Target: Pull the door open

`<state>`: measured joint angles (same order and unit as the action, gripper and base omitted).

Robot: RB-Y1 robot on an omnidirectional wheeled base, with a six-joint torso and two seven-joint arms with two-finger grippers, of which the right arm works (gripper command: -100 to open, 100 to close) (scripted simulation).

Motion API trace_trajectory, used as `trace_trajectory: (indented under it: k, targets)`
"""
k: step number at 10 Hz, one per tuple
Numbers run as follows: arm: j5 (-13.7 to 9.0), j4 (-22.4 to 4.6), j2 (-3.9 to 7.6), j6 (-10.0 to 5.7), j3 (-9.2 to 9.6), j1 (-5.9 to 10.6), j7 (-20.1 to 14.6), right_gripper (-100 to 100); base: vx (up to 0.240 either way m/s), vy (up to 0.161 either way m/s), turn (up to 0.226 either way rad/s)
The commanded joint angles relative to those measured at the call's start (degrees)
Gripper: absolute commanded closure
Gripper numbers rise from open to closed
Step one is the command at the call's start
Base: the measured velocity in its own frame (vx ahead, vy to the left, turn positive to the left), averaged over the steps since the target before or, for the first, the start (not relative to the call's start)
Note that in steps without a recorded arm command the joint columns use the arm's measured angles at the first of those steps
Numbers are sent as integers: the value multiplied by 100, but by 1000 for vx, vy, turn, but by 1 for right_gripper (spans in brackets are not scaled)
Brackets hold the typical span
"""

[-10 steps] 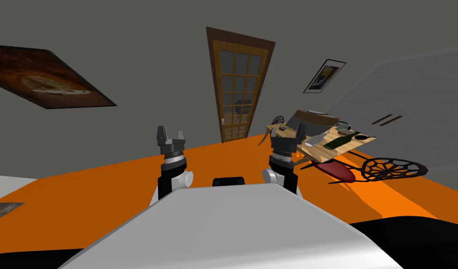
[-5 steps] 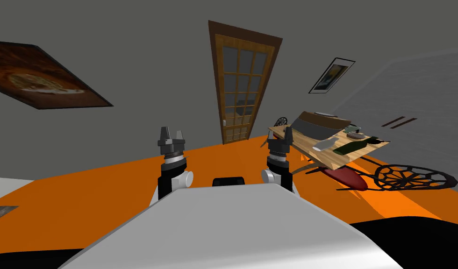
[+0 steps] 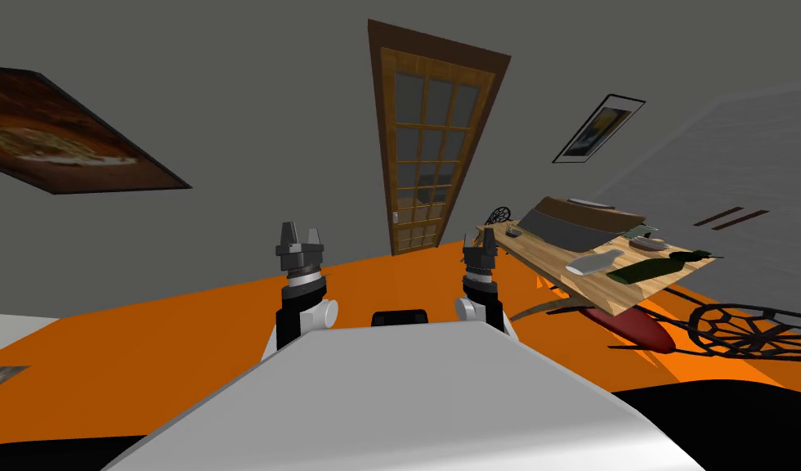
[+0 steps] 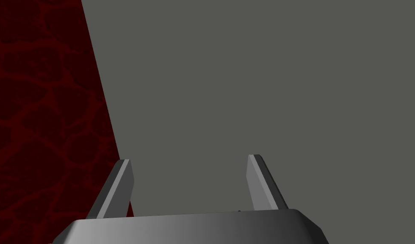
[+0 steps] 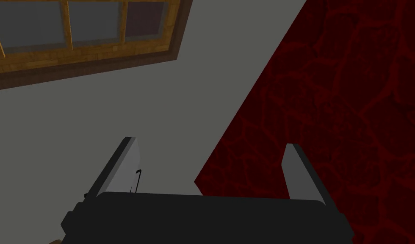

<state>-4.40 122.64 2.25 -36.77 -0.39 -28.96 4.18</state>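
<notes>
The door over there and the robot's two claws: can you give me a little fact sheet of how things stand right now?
Door: wooden, glass panes, looks shut in its dark frame
Handle: small, pale, on the door's left edge, untouched
Left gripper: open, empty, well short of the door
Right gripper: open, empty, well short of the door
Floor: orange, stretching to the door
Table: wooden, cluttered, right of the door

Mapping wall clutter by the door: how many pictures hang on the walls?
2. A large picture far left of the door; a small framed picture right of the door, above the table. More may hang outside the view.
</notes>
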Motion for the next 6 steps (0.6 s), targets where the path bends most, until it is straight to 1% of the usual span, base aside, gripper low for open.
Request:
trace_trajectory:
  k: [1, 3, 6]
  targets:
    - [26, -208, 70, -42, -2, 38, 229, -100, 149, 46, 28]
    - [51, -381, 116, -84, 5, 67, 410, -100, 121, 66, 23]
    - [90, -652, 184, -150, 16, 111, 693, -100, 100, 45, 19]
